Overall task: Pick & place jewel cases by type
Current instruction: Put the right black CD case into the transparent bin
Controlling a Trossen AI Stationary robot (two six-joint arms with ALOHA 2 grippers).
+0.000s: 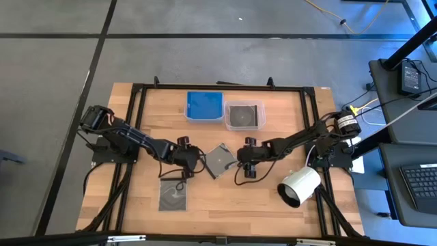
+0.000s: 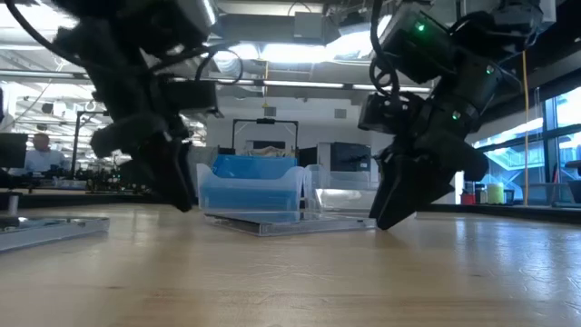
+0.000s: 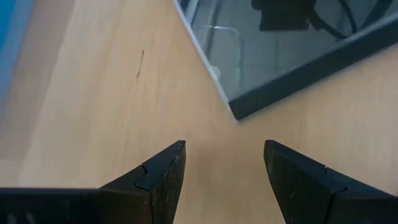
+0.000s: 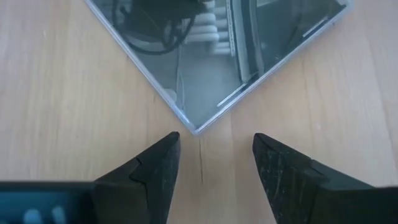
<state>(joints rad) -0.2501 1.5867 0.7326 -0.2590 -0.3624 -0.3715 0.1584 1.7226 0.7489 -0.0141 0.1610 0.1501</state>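
You are looking down past the left gripper [image 3: 224,177], whose two dark fingers [image 3: 155,180] stand apart with bare wooden table [image 3: 93,93] between them. Just ahead of the fingertips, not touching them, lies a dark jewel case [image 3: 292,43], turned so that one corner points toward the gap between the fingers. Its glossy lid mirrors dark shapes from above. A strip of blue [image 3: 12,43] shows along the picture's edge, too little for you to tell what it is.

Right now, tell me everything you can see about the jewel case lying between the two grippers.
The grey jewel case is thin, square, glossy clear-and-dark plastic, closed, lying flat on the wooden table, turned diamond-wise. The left gripper and the right gripper, both open, each face a corner of it without touching. Nothing rests on it.
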